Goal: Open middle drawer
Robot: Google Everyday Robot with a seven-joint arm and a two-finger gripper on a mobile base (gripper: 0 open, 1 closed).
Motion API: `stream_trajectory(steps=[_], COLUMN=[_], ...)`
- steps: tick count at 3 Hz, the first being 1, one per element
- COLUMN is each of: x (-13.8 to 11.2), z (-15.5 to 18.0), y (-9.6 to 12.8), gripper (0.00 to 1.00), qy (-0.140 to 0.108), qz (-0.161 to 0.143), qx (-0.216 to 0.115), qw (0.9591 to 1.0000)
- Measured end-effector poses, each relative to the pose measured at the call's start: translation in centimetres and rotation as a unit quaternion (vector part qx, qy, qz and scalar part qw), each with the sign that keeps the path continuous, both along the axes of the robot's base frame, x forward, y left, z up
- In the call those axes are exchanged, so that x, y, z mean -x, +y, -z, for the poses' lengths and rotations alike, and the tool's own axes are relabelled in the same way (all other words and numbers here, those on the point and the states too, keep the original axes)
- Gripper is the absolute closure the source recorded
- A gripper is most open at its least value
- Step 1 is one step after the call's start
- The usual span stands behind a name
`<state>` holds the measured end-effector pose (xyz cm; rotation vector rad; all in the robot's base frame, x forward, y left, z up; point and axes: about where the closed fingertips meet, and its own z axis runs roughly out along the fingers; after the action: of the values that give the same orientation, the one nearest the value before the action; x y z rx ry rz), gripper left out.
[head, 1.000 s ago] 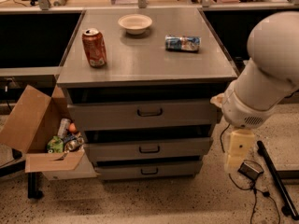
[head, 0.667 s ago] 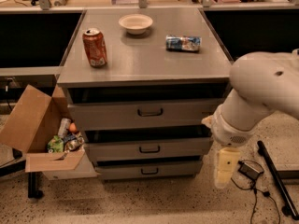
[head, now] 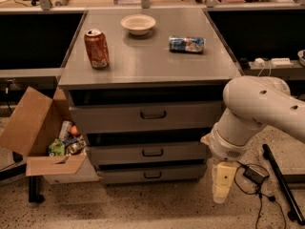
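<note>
One handle (head: 152, 152) on the middle drawer (head: 188, 152) lies left of and above our end effector (head: 221, 191), whose grip, open or closed, we cannot tell.

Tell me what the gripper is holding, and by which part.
Nothing. The gripper hangs low beside the right side of the cabinet, apart from the middle drawer, whose handle is untouched.

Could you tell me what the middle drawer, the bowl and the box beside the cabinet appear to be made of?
The middle drawer looks like matte grey painted metal, going by its flat even front. The bowl seems ceramic or plastic; its smooth pale surface leaves that open. The box is brown cardboard, with creased flaps. The gripper hangs below and right of that drawer.
</note>
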<state>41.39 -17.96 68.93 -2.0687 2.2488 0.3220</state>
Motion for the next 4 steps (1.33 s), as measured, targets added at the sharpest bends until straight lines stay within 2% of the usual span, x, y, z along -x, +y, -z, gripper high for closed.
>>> stream_trajectory(steps=[1, 2, 3, 4], x=[-1.3, -4.0, -6.5, -9.0], z=[3.3, 10.2, 15.7, 19.2], y=[-0.5, -1.7, -2.7, -3.4], gripper=[0.00, 0.00, 0.00, 0.00], qy=[-0.009, -0.026, -0.038, -0.055], qz=[-0.008, -0.029, -0.037, -0.039], qx=[0.004, 0.001, -0.008, -0.010], qw=[0.9999, 0.9992, 0.9986, 0.9977])
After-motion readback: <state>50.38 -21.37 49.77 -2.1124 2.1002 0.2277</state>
